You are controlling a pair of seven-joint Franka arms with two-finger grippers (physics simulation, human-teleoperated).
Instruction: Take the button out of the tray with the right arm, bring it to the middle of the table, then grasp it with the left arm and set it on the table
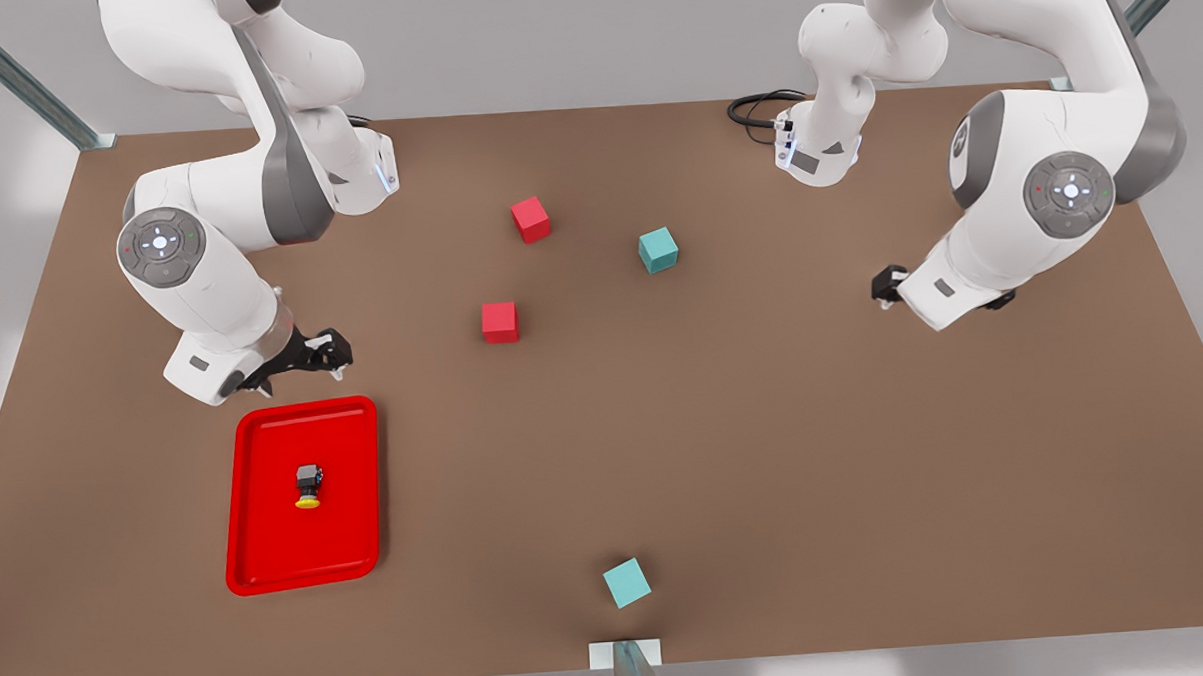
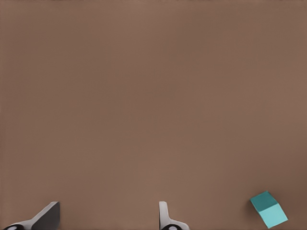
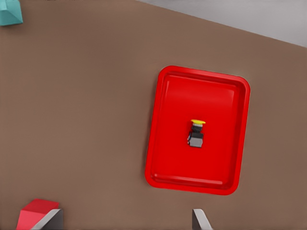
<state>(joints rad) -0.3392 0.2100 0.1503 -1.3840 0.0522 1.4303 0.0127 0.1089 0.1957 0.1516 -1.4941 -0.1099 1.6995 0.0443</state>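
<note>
The button lies on its side near the middle of the red tray, its yellow cap towards the table's near edge. The right wrist view looks down on the button inside the tray. At the front view's left, my right gripper hovers open just behind the tray's far rim, apart from the button; its fingertips hold nothing. My left gripper waits at the front view's right, and in its wrist view the left gripper is open over bare table.
Two red cubes and a teal cube sit mid-table. Another teal cube lies near the front edge beside a frame post. A black cable loops at the back. Wrist views catch a red cube and a teal cube.
</note>
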